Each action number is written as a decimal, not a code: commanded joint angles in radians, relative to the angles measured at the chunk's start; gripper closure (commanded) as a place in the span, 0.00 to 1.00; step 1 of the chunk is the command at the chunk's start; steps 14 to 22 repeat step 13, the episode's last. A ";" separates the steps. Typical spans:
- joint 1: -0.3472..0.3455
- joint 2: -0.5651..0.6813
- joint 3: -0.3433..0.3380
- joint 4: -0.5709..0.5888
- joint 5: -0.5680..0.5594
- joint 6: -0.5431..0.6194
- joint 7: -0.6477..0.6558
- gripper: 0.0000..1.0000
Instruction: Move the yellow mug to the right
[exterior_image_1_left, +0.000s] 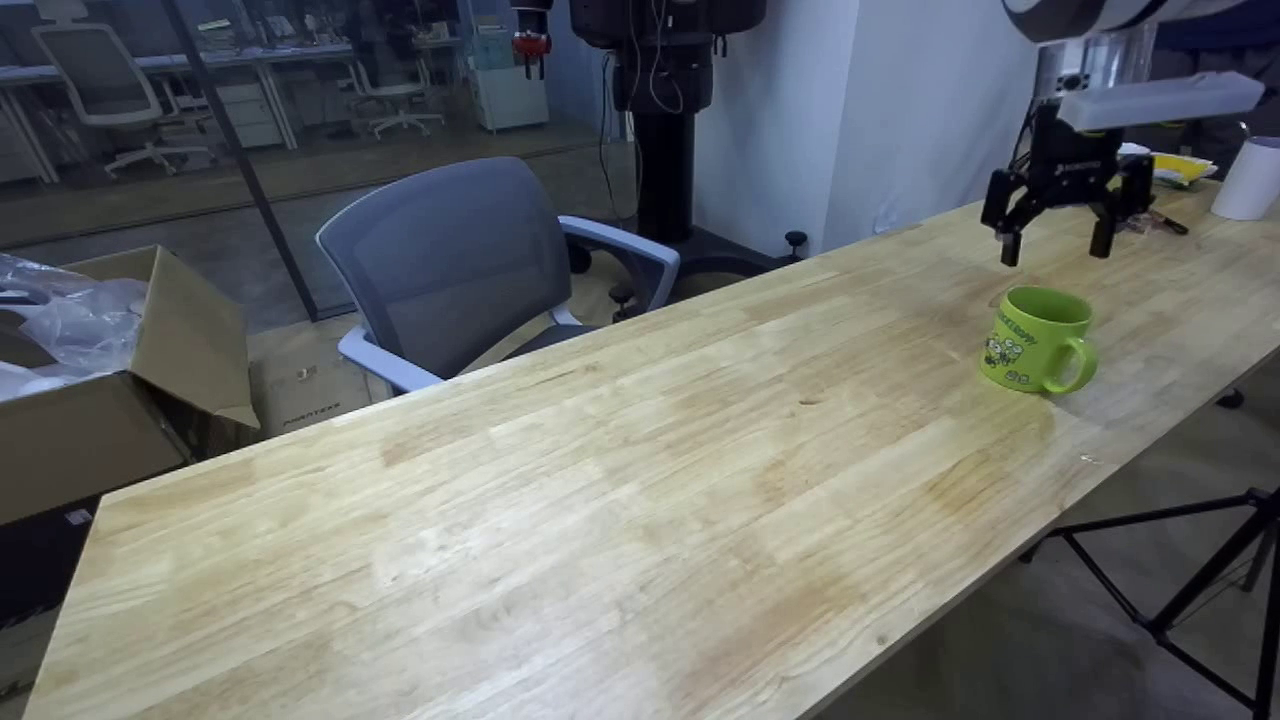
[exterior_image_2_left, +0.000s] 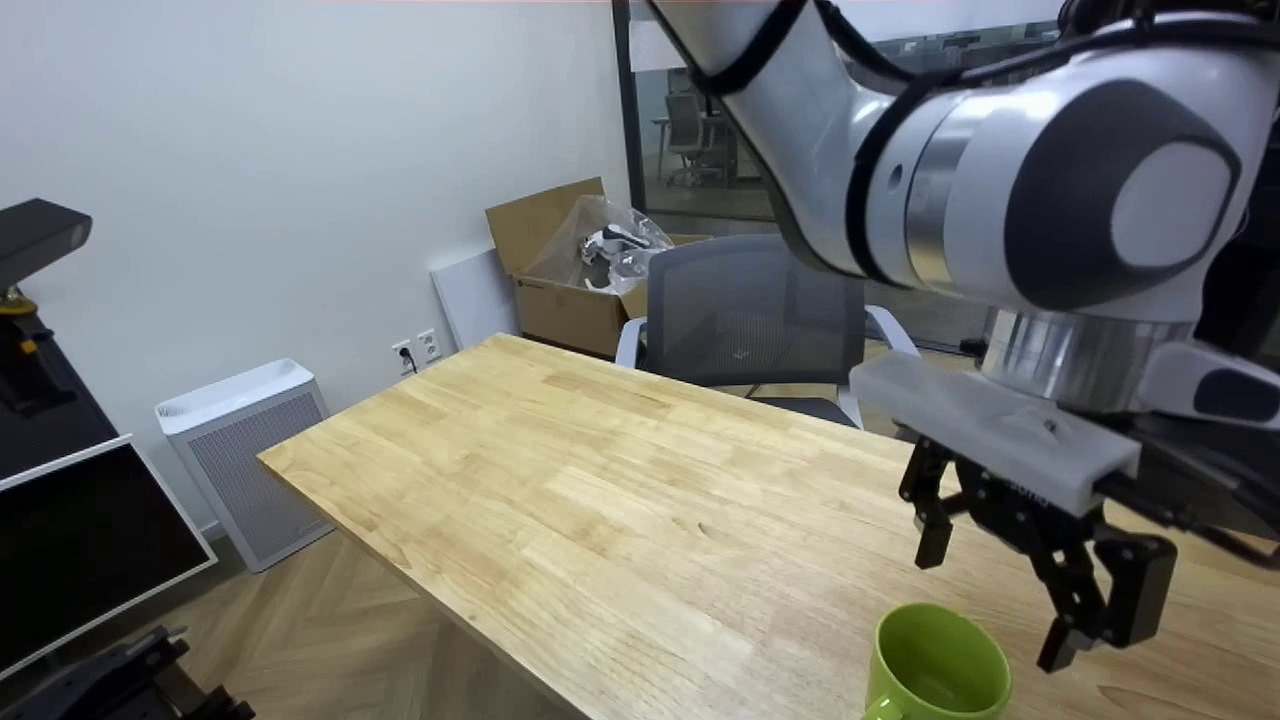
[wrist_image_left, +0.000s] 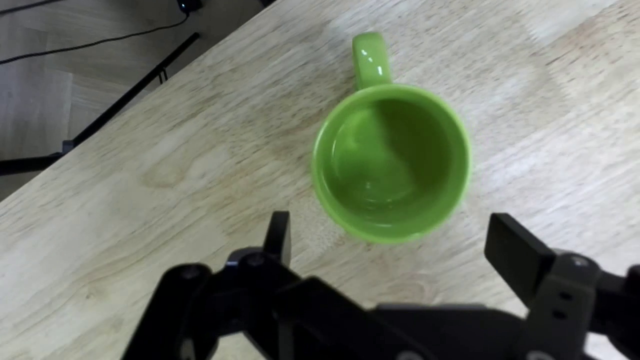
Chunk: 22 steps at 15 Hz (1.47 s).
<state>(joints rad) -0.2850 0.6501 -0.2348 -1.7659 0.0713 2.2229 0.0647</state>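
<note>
My black two-fingered gripper (exterior_image_1_left: 1055, 248) hangs wide-spread above the glossy lime-green cylindrical mug (exterior_image_1_left: 1028, 340); descending off-centre, I could tip it.

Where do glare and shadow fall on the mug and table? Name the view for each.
Wrist view: the mug has bright glints on its handle and shadow partly across its inside; in an exterior view, the table shows a pale sheen.

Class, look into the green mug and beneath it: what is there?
Inside the green mug, only bare, partly shadowed walls and bottom show. Under it lies the wooden tabletop; the patch directly beneath its base is covered.
</note>
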 joint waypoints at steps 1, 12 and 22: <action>0.036 -0.101 -0.005 0.005 -0.041 -0.087 0.037 0.00; 0.059 -0.162 0.026 0.006 -0.060 -0.171 0.000 0.00; 0.059 -0.162 0.026 0.005 -0.060 -0.171 0.000 0.00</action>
